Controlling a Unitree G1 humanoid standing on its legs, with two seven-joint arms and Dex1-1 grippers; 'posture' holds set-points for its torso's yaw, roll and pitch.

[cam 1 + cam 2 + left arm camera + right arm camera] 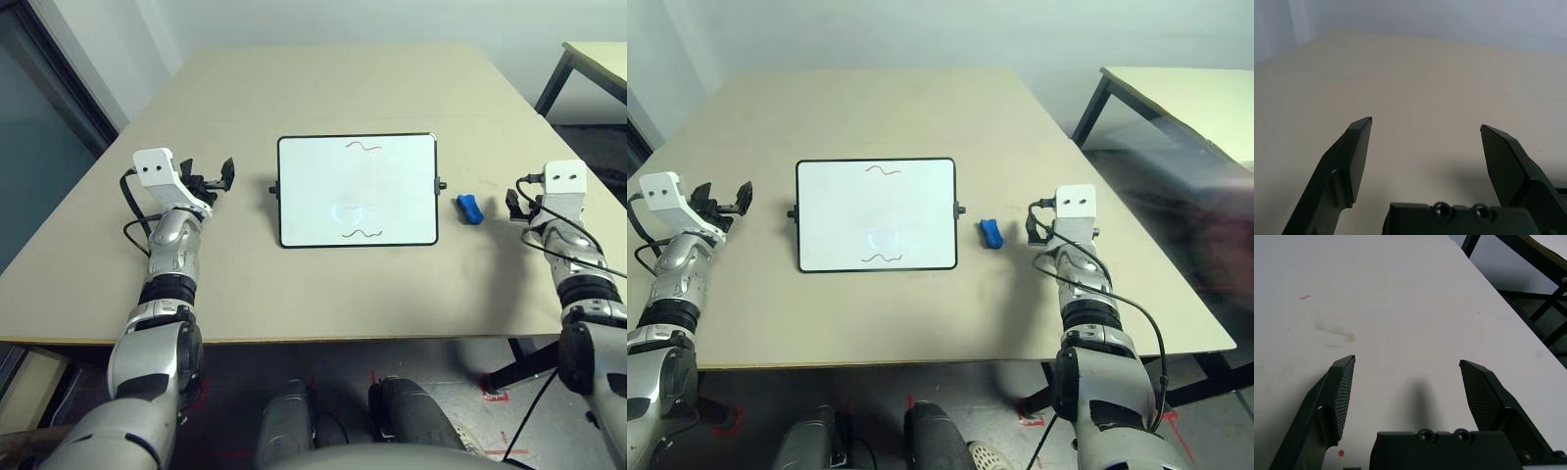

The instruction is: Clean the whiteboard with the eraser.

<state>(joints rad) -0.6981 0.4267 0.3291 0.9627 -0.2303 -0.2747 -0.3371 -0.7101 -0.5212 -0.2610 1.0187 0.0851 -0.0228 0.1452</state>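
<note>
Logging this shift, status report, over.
Both hands open, empty. Blue oblong eraser on table, right of black-framed whiteboard. Two squiggles unwiped. Nothing between eraser and board.

So the arms are mostly silver, shiny shell pieces with black bands at the joints. White bracket (pixel 155 168) up by the left wrist, another white one (pixel 565 178) on the right, each with two dark screw holes. Black cables (pixel 563 257) loop loosely outside. Each end effector has two chunky black fingers (pixel 1486 396), textured pads inside on the right one.
</note>
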